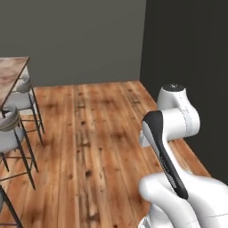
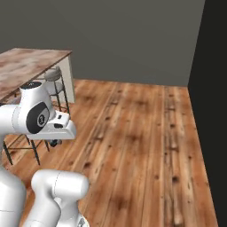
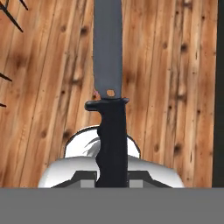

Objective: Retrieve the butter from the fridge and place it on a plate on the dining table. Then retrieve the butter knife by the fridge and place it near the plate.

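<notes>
clearly mid-carry: the butter knife (image 3: pixel 109 100) sits in the gripper (image 3: pixel 111 177), jaws clamped on the lower end of its black handle, blade pointing away over the wooden floor (image 1: pixel 98 133). handle is moulded, ridged, with a small cross-guard; the blade is flat, grey and matt. judged light and stiff, not fragile. the smooth blade would slip, so the ribbed handle is the right hold, though a grip this far back may let it pivot. a corner of the dining table (image 2: pixel 26 66), marbled brown and cream, lies off left with metal-legged stools (image 1: pixel 15 129) beside it.
</notes>
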You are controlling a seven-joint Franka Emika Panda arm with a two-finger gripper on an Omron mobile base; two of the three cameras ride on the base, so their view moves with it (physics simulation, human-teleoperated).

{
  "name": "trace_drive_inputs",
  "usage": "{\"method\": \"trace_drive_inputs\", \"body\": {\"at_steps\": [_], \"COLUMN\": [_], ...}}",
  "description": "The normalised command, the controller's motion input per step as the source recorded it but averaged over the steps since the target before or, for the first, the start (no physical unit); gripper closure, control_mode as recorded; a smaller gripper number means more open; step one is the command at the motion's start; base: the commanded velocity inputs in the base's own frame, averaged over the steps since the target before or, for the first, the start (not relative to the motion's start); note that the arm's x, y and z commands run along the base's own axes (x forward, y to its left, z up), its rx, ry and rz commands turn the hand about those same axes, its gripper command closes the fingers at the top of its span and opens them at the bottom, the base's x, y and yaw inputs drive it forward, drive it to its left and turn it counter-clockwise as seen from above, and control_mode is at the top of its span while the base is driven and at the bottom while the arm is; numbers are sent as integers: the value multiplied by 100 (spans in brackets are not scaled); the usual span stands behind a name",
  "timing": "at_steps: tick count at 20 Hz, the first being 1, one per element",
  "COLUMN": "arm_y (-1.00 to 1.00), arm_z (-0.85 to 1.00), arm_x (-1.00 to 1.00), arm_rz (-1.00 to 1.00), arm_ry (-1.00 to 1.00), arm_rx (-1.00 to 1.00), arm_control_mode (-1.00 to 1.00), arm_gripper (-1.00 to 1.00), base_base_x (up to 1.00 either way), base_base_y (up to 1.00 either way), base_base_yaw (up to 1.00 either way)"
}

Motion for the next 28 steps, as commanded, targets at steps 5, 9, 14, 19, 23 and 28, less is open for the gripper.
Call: {"method": "trace_drive_inputs", "body": {"at_steps": [5,9,14,19,23,28], "arm_y": [0,0,0,0,0,0], "arm_z": [0,0,0,0,0,0], "arm_x": [0,0,0,0,0,0], "arm_rz": [0,0,0,0,0,0], "arm_ry": [0,0,0,0,0,0], "arm_rx": [0,0,0,0,0,0], "arm_control_mode": [100,100,100,100,100,100], "arm_gripper": [100,100,100,100,100,100], "base_base_x": [100,100,100,100,100,100], "base_base_y": [-5,-3,-4,-13,-2,-3], "base_base_yaw": [0,0,0,0,0,14]}}
